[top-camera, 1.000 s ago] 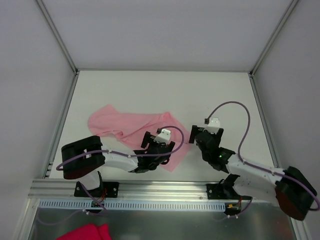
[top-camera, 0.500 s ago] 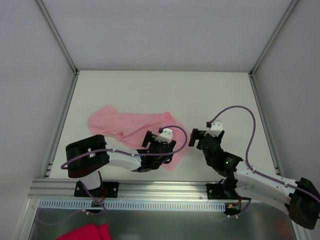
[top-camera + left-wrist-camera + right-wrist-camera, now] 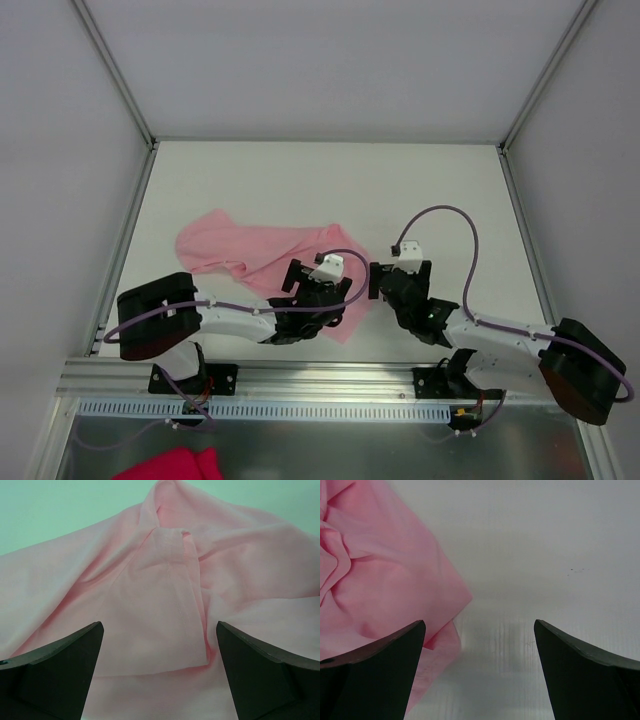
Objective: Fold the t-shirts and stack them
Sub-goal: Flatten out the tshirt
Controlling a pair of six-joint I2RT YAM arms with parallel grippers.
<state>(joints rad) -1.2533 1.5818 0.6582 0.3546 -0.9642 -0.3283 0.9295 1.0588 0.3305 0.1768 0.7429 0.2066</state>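
The pink t-shirt (image 3: 150, 595) lies crumpled on the tabletop (image 3: 545, 555), directly beneath the left gripper (image 3: 159, 626), which is spread wide over a hemmed fold, likely to pinch it. The right gripper (image 3: 479, 623), also open and empty, has the shirt's edge just to its left, probably for a corner grasp. No container is in view.

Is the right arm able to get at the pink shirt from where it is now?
Probably yes. The right gripper hangs open right at the edge of the shirt, low over the table, and nothing stands between them.
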